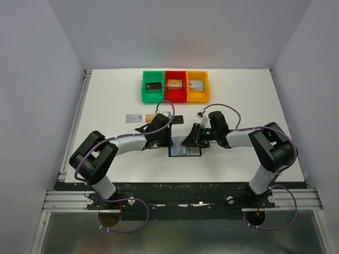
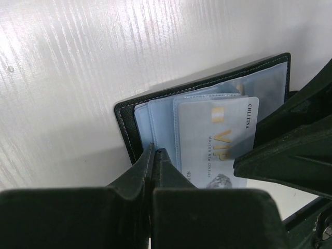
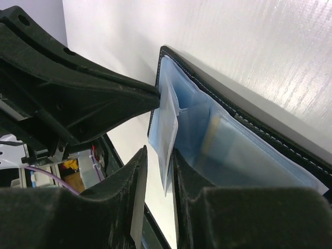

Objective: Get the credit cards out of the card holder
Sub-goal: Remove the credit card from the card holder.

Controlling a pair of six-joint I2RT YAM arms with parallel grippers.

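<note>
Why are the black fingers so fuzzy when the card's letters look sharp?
Left wrist view: the left end effector sits too close to the lens, so it blurs, while the credit card lies in focus; glare whitens the table. Right wrist view: the right end effector is soft too.

Black wallet is laid open and flat on the table, blue-grey slots facing up. A pale card with gold VIP lettering is seen across the slots. Silver-grey card, tan card and black card are laid flat in a row beyond the wallet.
</note>
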